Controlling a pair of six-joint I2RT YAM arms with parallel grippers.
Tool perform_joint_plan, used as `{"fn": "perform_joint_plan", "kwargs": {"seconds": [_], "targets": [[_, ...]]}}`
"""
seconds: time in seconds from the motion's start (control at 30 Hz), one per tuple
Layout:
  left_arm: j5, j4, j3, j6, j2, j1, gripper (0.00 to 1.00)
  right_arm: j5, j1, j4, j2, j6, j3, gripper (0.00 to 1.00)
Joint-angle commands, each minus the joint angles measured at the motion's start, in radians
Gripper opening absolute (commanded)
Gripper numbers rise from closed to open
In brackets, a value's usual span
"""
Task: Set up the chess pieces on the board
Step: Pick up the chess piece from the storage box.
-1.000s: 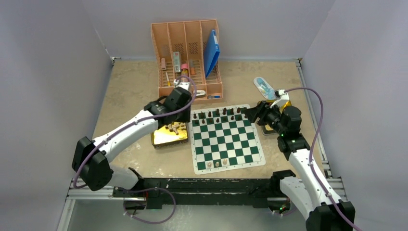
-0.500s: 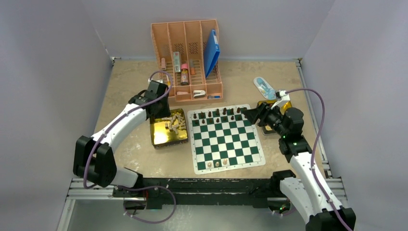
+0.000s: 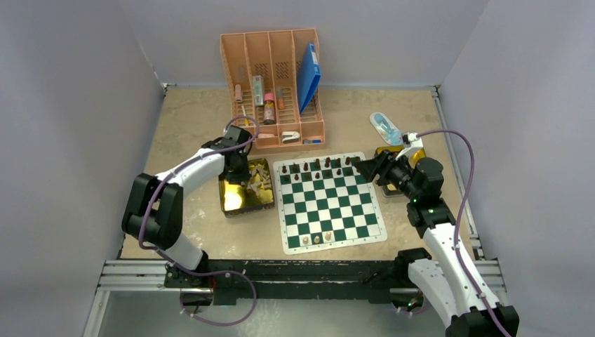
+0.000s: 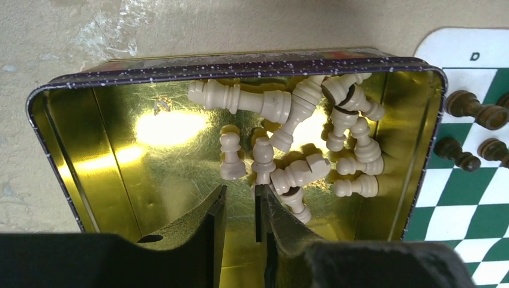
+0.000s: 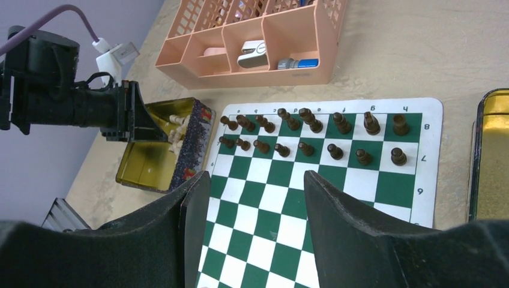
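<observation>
- Board: green-and-white mat, flat on the table, between the two arms.
- Dark pieces: sixteen, upright, filling the two rows at the board's far edge.
- Three pale men: upright on the board's nearest row, toward its left corner.
- Pale pieces: the rest sit in an open gold tin just left of the board. Most lie tumbled in a heap at the end nearest the board; two or three lie on their sides at the heap's edge.
- Left gripper: reaches down into that tin, left of the board. Jaws stand at a narrow slit with nothing between them. The fingertips hang just short of a pale pawn lying on its side; contact cannot be told.
- Right gripper: held above the board's right side, pointing across it toward the tin. Jaws wide apart, empty.
- Second gold tin: just right of the board, partly hidden under the right arm.
- Pink organiser: beyond the board's far-left corner.
</observation>
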Motion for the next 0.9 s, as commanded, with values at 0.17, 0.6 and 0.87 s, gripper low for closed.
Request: {"fn": "perform_joint_plan", "kwargs": {"seconds": [0.17,0.6,0.87], "targets": [[-0.007,0.061,0.008,-0.019,0.044,0.023,0.21,-0.051,-0.003,0.026,0.001,-0.014,0.045,0.61],[-0.010,0.071,0.004,-0.020,0.088,0.025,0.22,-0.069,-0.003,0.031,0.007,-0.021,0.042,0.61],[0.027,0.067,-0.027,-0.019,0.056,0.025,0.14,-0.073,-0.003,0.032,0.011,-0.018,0.038,0.61]]}}
